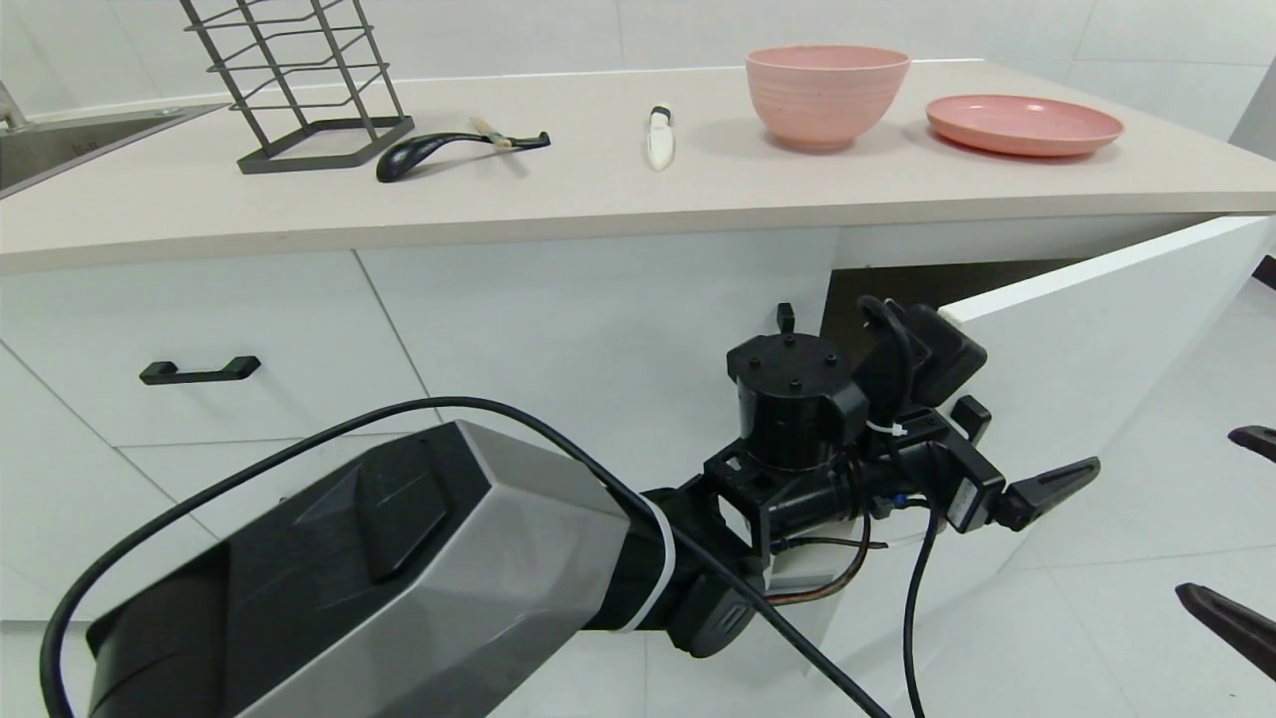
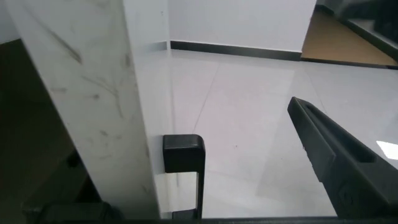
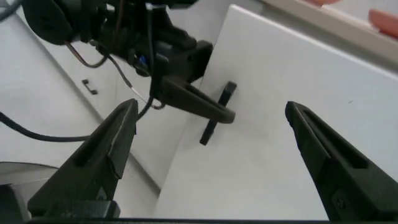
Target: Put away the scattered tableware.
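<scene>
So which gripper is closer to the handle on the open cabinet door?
Left. The left gripper sits right at the handle, one of its fingers alongside it. The right gripper hangs open farther out, facing the door.

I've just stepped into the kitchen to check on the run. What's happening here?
The robot's left gripper is open at the free edge of an open cabinet door, beside its black handle. The right gripper hangs open nearby, holding nothing. On the counter lie a pink bowl, pink plate, black spoon and white utensil, near a wire rack.
</scene>
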Motion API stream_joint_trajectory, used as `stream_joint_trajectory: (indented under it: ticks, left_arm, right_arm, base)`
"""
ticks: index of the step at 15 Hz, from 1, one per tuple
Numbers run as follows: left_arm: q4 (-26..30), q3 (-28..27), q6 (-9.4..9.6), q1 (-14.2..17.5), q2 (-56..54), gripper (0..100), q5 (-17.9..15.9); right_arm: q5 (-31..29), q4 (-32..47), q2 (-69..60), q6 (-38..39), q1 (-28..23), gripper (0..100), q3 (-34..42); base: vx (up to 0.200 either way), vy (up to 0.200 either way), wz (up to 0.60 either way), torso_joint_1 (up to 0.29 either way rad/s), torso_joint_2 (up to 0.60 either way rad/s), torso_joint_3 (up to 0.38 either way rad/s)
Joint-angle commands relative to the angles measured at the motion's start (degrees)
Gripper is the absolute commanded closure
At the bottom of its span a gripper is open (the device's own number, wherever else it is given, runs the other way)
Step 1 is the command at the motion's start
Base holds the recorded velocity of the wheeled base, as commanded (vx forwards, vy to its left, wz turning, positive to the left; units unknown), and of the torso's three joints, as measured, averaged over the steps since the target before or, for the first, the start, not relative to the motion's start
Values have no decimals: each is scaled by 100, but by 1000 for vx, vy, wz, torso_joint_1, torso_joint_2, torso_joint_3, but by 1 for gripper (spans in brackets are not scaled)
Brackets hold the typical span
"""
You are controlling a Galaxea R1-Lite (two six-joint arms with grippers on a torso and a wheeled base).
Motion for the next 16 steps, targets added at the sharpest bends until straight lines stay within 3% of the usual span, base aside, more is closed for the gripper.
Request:
stream_joint_trajectory:
  ticks: [1,3,6,14,16]
  left_arm:
    - [-31,16,8,-66,27,0,7]
    - [-110,33,0,-119,62,0,-1]
    - [-277,68,0,-154,115,0,7]
    - [-646,394,-27,-426,115,0,253]
    - [-646,385,-115,-558,124,0,280]
  right_arm:
    - [-272,206,-686,14,-98,0,27]
    - [-466,206,-844,146,-230,0,27]
    - [-466,197,-1204,172,-854,0,27]
    - [-501,197,-1670,260,-1267,0,27]
    - [-501,179,-1775,296,-1337,0,27]
  base:
    - [0,0,0,0,0,0]
    - [0,0,0,0,0,0]
    - [0,0,0,0,0,0]
    - [0,0,0,0,0,0]
    - [0,0,0,0,0,0]
